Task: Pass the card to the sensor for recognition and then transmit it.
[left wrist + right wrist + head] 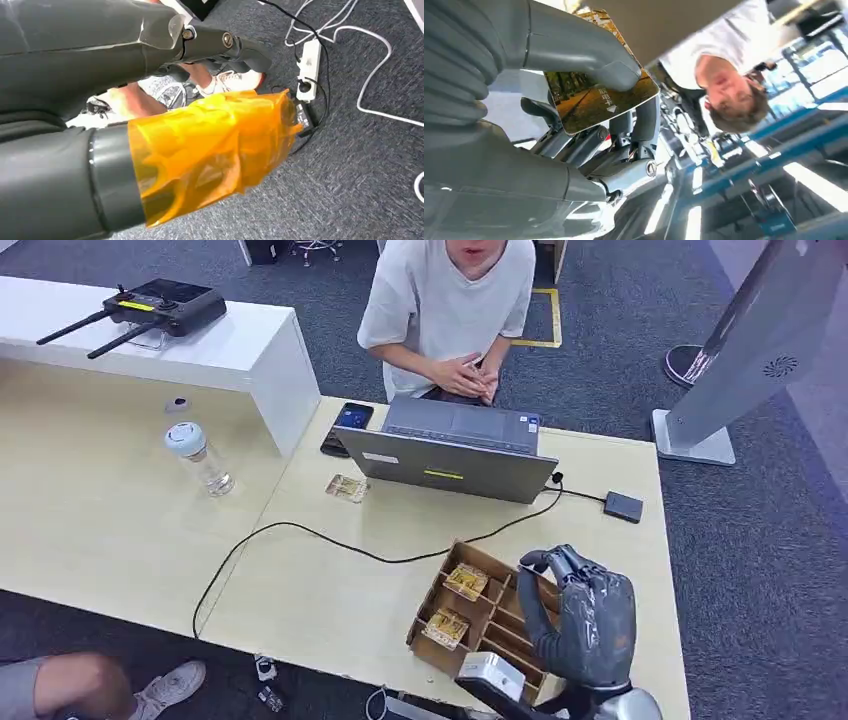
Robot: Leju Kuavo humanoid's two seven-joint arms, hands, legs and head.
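The right hand [585,615] hovers over the far end of the cardboard tray [432,605] at the near right corner of the worktop [330,580]. In the right wrist view its thumb presses a card [596,95] against the darker fingers [644,125], so the hand is clamped on the card; the card's face shows a yellow-brown picture with some small print. From the head view the card itself is hidden behind the back of the hand.

Two more cards [466,581] lie in separate compartments of the tray. Another card [347,487] lies flat on the worktop, just in front of the laptop [450,448]. A small dark box [623,506], possibly the sensor, sits to the right of the laptop, joined to it by a cable. A person [450,305] in a white shirt sits behind the laptop with hands together.

The left hand [210,145], wrapped in orange film, hangs above the carpet near a power strip [307,67]; the film hides whether its fingers are apart or together.
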